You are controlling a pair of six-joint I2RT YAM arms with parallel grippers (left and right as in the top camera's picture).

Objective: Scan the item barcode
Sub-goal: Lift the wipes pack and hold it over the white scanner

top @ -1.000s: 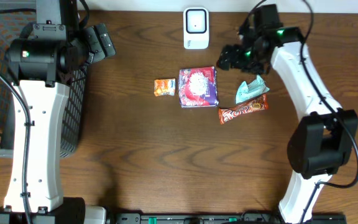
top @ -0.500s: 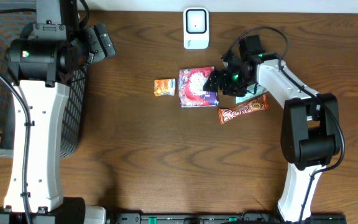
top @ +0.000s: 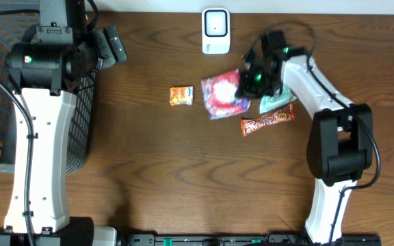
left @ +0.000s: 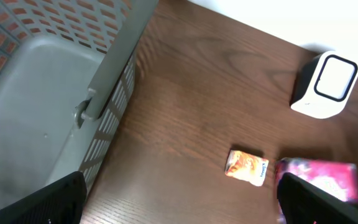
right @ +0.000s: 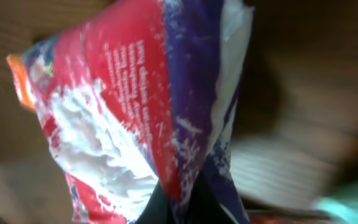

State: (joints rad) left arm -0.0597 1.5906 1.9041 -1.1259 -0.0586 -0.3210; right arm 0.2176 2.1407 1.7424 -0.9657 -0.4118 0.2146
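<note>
The glossy, crinkled red-and-purple plastic packet [top: 224, 94] is pinched at one edge by the right gripper [top: 247, 80]. It is tilted, long axis diagonal, near the white box-shaped scanner [top: 215, 31]. The left gripper [top: 111, 44] is spread wide.

I could read no word in full. Through my right wrist camera, the red and purple packet [right: 135, 112] carried slanted lines of small white print on its red panel, too fine and blurred to spell out. From overhead, the brown snack bar [top: 267, 120] bore large pale lettering I could not decipher. The orange sachet [left: 246, 167] showed only a smudge of print.
</note>
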